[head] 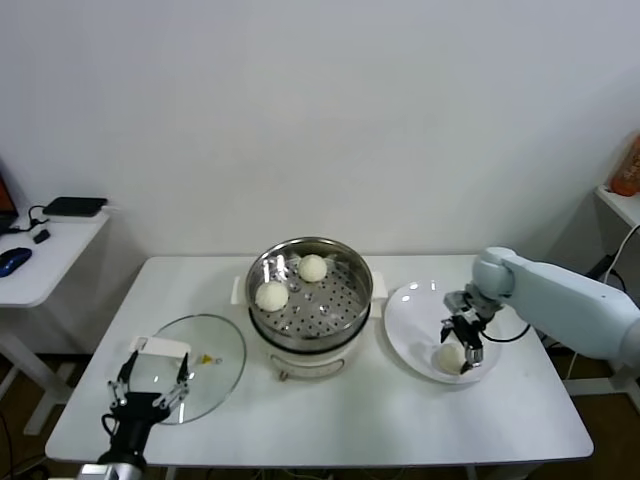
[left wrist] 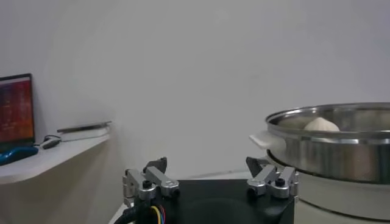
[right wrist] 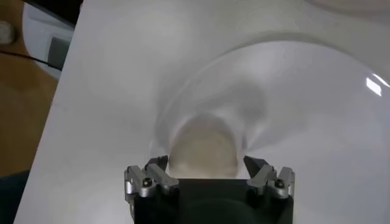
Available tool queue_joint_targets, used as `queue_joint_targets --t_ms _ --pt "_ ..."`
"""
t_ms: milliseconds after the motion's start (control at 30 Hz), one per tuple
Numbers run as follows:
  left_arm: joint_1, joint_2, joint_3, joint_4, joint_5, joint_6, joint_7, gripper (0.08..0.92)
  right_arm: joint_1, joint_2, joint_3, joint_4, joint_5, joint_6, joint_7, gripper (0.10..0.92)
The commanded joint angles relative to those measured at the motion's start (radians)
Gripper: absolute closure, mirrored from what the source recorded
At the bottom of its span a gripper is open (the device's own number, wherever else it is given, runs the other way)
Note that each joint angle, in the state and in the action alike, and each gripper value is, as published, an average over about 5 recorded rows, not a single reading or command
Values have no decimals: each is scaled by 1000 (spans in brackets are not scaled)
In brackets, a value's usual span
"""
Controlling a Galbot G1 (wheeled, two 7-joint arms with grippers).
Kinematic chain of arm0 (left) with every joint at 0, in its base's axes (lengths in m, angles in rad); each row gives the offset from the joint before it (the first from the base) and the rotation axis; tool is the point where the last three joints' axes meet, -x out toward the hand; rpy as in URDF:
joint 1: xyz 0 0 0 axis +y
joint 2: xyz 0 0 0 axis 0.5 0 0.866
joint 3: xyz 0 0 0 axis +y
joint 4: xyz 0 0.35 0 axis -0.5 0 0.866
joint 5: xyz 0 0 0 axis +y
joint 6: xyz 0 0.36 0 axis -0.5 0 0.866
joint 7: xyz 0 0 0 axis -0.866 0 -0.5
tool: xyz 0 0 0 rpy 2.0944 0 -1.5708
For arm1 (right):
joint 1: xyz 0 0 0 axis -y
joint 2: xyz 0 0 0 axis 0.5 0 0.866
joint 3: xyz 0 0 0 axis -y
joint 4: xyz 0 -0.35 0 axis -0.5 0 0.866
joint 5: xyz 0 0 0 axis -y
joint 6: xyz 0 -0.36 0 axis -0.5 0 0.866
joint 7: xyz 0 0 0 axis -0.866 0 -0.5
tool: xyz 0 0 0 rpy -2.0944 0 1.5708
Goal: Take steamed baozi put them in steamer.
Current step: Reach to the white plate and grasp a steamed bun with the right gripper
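My right gripper [head: 462, 345] straddled a baozi [head: 450, 356] on the plate [head: 405, 310], jaws spread, not yet clamping; two sat in the steamer [head: 352, 290]; my left gripper [head: 150, 385] idled open.

— What sort of room is this?
— A lab or office set up for testing, not a real kitchen: a bare white wall [head: 330, 110] and a plain white table [head: 330, 410] holding only a cooker pot [head: 310, 300], a glass lid [head: 200, 365] and a plate [head: 415, 320]
— Anything else?
— A side desk [head: 40, 260] with a mouse [head: 12, 260], cables and a lit screen [left wrist: 15, 112]
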Motion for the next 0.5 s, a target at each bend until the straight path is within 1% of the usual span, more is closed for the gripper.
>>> queue_joint_targets --t_ms 33,167,333,500 --pt "1 0 1 1 0 0 0 177 -12 10 14 -19 -12 3 -2 203" --pt "0 0 0 2 0 0 -1 177 -15 13 17 -25 -17 3 -3 212" --pt "0 -1 -1 4 -1 0 -3 177 -14 15 15 -26 -18 2 -7 288" --pt "-1 0 -1 4 -2 0 -3 177 -7 16 15 -25 -15 1 -10 328"
